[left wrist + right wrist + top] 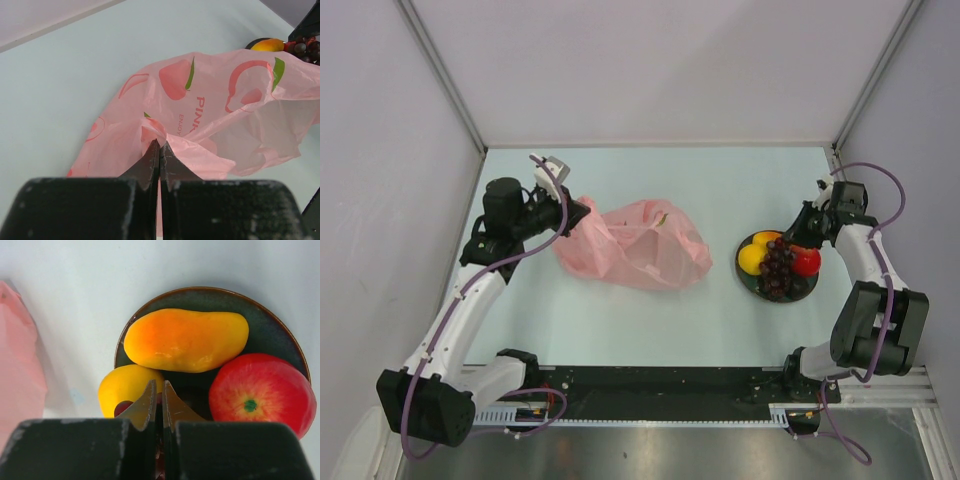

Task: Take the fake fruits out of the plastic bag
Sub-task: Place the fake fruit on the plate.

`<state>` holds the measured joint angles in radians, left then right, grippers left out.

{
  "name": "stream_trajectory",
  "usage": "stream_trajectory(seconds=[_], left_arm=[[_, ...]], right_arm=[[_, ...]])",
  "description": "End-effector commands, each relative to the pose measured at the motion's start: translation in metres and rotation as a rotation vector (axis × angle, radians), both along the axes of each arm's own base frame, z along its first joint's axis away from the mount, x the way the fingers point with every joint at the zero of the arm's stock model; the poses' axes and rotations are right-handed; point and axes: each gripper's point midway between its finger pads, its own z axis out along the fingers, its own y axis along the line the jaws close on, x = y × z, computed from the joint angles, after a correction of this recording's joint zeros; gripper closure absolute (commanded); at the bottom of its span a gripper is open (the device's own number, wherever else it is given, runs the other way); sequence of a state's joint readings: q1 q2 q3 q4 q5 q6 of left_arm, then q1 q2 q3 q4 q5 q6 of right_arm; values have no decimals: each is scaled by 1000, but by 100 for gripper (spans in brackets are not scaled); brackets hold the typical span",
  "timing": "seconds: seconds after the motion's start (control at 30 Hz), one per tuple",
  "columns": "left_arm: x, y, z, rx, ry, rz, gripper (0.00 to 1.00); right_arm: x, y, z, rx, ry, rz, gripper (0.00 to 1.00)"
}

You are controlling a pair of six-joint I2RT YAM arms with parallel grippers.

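Note:
The pink plastic bag (638, 246) lies crumpled on the table, left of centre. My left gripper (582, 212) is shut on a fold of its left edge; the left wrist view shows pink film pinched between the closed jaws (160, 143) and the bag (220, 115) spreading beyond. On the dark plate (810, 290) lie an orange mango (186, 340), a yellow round fruit (125, 390), a red apple (260, 390) and a purple grape bunch (777, 270). My right gripper (158, 383) hangs over the plate's far edge, jaws closed on the grape bunch, one grape (122, 408) showing beside them.
Grey enclosure walls with metal posts (440, 70) stand left, right and behind. The black base rail (650, 385) runs along the near edge. The plate's rim (150, 302) is right of the bag (17, 365), with bare table between them.

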<state>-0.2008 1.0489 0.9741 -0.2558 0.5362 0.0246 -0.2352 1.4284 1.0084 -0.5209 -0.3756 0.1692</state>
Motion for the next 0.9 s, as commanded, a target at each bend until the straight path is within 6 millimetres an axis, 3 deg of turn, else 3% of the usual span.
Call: stream_trajectory(seconds=[0.0,0.07,0.2,0.37,0.4,0.43,0.53,0.7,0.87], left_arm=[[-8,-5,8,-27,-10,-30,100],[-6,-5,8,-27,-14,-30,100],[-5,-8,9,-46,1,-31,100],[-5,-7,8,-46,3,-28,100],[-6,-7,8,-45,4,-28,100],[-7,-7,8,-46,1,-28,100],[-8,-6,8,-43,-3,-26,100],[-9,-6,5,-42,5,-26,100],[-8,-7,5,-47,8,-29,100]], right_arm=[[11,-4,38,13,-85,-34,100],[14,-10,44,3,-103,-55,100],[18,-25,38,-5,-88,-98,100],[28,-22,29,34,-86,-87,100],[29,-20,29,49,-86,-87,94],[31,-19,30,57,-93,-85,81],[31,-19,27,56,-86,-87,62],[29,-20,32,43,-95,-87,46],[30,-19,47,36,-146,-77,44]])
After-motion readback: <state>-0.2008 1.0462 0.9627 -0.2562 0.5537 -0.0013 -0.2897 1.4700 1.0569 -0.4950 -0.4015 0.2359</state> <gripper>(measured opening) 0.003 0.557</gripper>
